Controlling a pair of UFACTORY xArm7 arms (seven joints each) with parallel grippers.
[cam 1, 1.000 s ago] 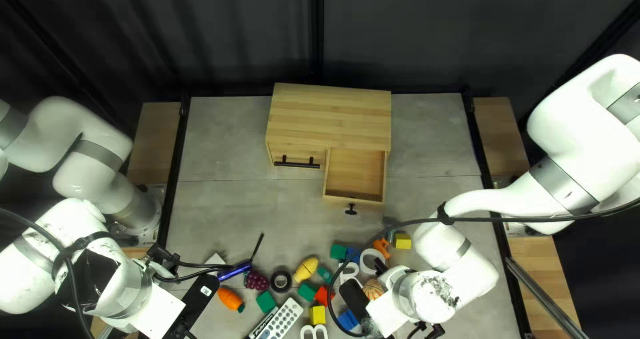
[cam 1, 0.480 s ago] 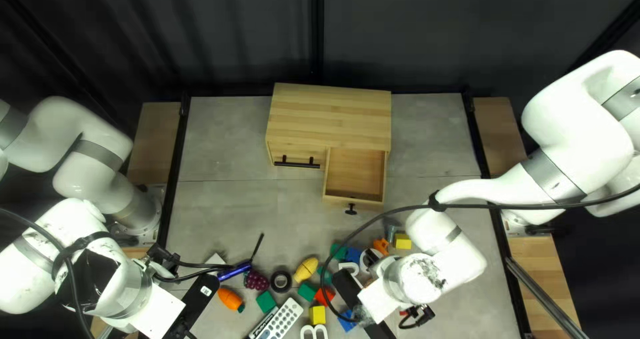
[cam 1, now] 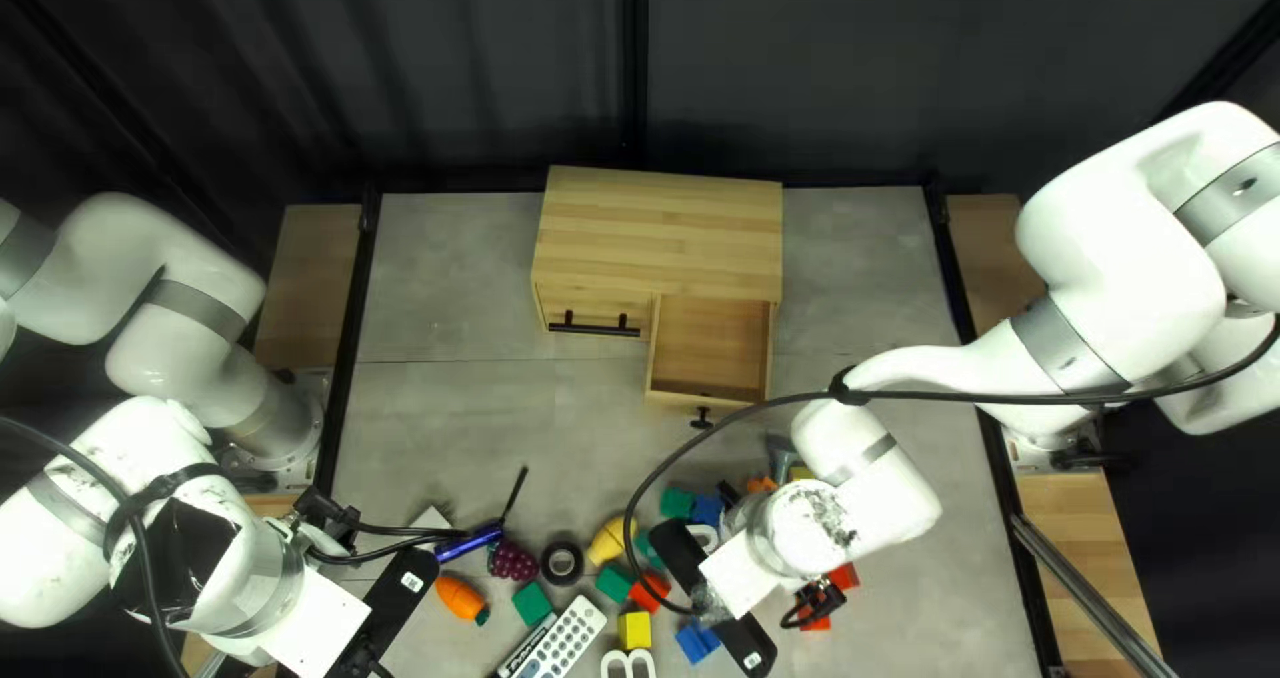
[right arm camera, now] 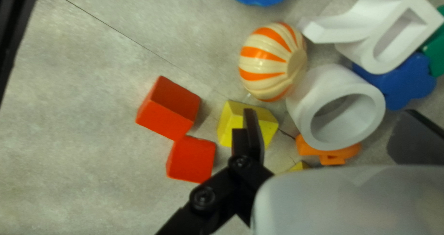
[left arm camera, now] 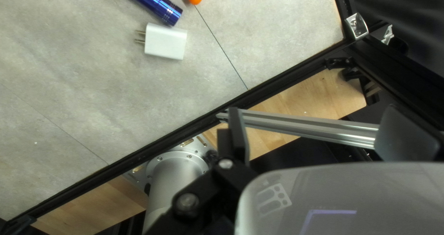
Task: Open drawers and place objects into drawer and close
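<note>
In the top left view, a light wooden cabinet stands upright at upper centre; its right drawer is extended, and its bar-handled left drawer is closed. Loose objects lie across the lower centre, including an orange carrot, yellow block and white remote control.

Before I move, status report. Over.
Left gripper open, right gripper open. Pale wooden drawer pulled out. Black cable hangs near its front, top left view.
</note>
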